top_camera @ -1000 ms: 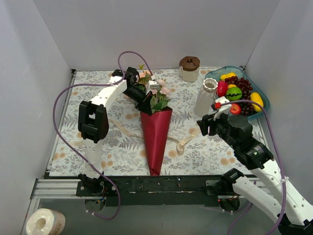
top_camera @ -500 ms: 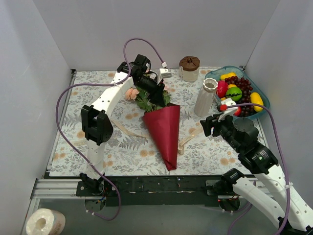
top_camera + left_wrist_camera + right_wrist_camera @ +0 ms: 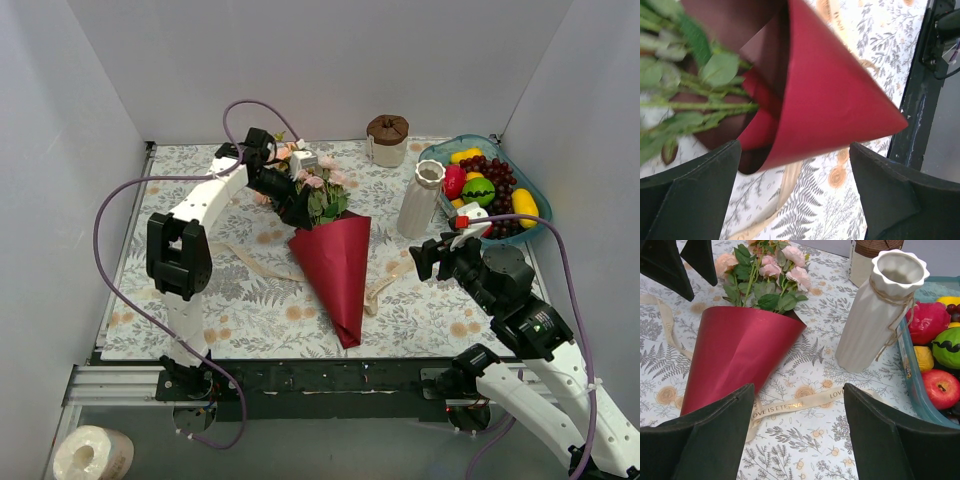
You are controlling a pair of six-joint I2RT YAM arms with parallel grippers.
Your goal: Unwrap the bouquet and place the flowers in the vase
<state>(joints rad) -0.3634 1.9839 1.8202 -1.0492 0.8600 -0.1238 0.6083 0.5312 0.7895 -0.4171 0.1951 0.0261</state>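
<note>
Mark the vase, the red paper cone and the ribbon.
vase (image 3: 867, 325), right wrist view, ribbed body.
paper cone (image 3: 335, 270), top external view, middle of the wrap.
ribbon (image 3: 787, 407), right wrist view, lettered stretch.

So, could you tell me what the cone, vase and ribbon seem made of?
Cone: likely paper or card, dark red with satin sheen, holding a stiff rolled edge. Vase: probably matte white ceramic, possibly plastic; ribbed. Ribbon: cream fabric, lying limp, with printed lettering.

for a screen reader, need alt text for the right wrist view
A maroon paper cone of pink and peach roses lies on a leaf-print tablecloth, left of an upright white ribbed vase. A cream ribbon lies loose in front, a tray of plastic fruit sits far right, and the right gripper is open below.
</note>
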